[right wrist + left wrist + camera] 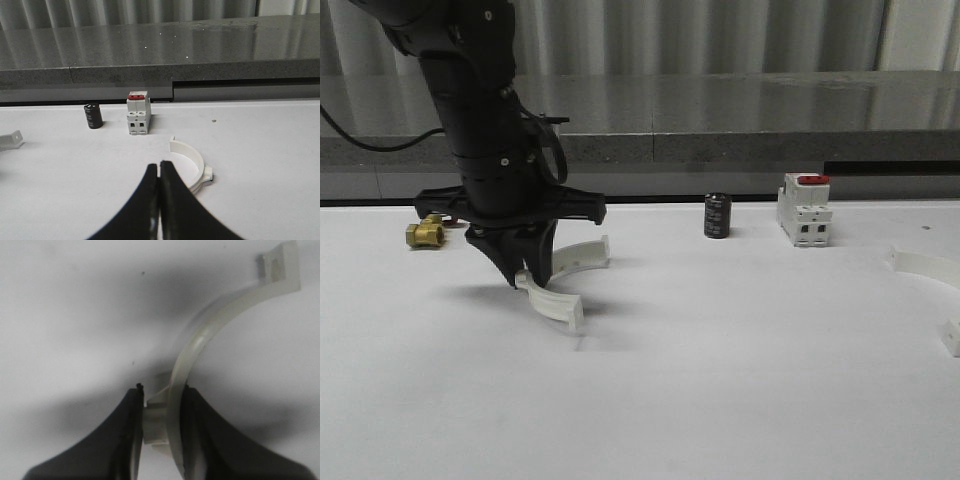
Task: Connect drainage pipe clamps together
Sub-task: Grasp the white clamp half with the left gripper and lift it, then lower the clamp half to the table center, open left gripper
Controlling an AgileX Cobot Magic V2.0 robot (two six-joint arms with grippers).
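One white half-ring clamp (558,296) is held just above the left part of the table (720,380), pinched at its outer lug between the closed fingers (127,440) of the left gripper (525,272). The arc curves away from the fingers to a square end tab. The second half-ring (192,167) lies far right, apart from the first, just past the right gripper (159,172), whose fingers are pressed together (nothing between them). Behind: black cylinder (717,216), red-switched breaker (804,209), brass fitting (425,233).
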